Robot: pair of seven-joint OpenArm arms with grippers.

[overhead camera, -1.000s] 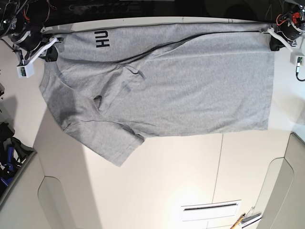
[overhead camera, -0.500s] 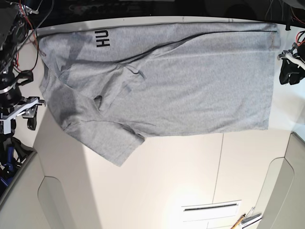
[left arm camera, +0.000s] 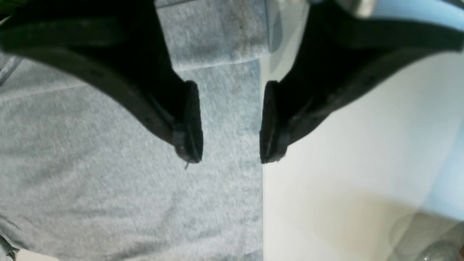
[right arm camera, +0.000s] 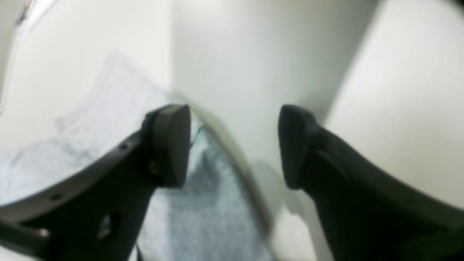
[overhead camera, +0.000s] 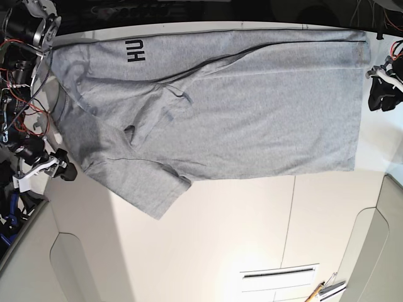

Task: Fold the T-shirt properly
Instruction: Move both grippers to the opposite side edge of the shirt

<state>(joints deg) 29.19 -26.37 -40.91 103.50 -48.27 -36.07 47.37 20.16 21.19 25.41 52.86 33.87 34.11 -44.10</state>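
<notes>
Table (overhead camera: pixel 252 239) w/ T-shirt (overhead camera: pixel 252 113) (edges free)

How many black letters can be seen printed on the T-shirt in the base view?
2. On the T-shirt, an "H" and a "U" lie side by side near the far edge, on the view's left. Folded cloth may hide more letters.

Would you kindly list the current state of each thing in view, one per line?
T-shirt: lying on the table, folded partway, a sleeve sticking out towards the near side, black lettering showing at the far edge.
Left pincer: open, empty, over the shirt's edge.
Right pincer: open, empty, beside the shirt's edge.
Table: white, partly covered by the shirt.
</notes>
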